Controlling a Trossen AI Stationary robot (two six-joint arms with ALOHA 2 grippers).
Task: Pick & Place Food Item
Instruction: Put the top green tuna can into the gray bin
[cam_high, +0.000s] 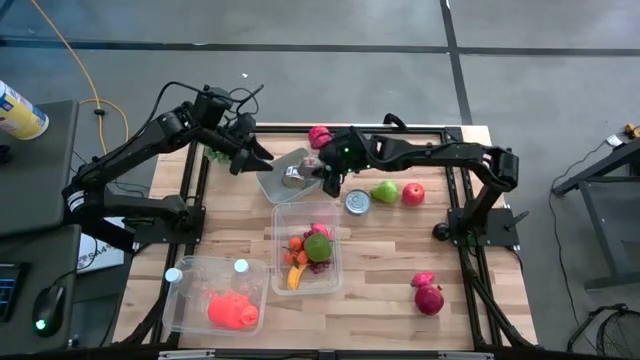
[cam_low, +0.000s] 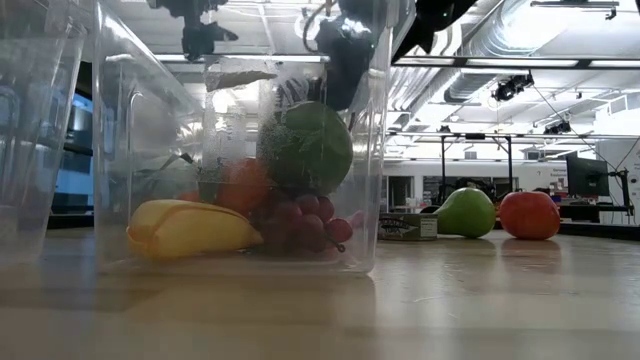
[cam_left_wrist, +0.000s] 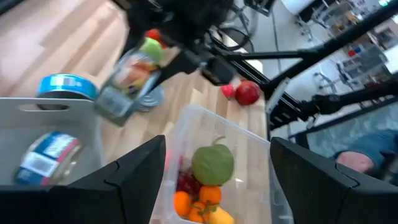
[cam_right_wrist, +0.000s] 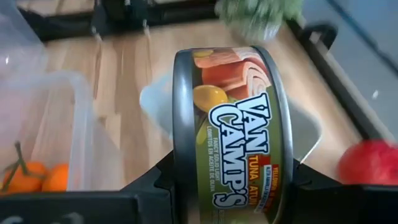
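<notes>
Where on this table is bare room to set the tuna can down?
Bare wood lies right of the fruit bin, between the red apple and the pomegranate. Crowded: around the grey tray, where the right end effector holds the tuna can near the left end effector.

Bright even light, left wrist view motion-blurred, soft shadows
</notes>
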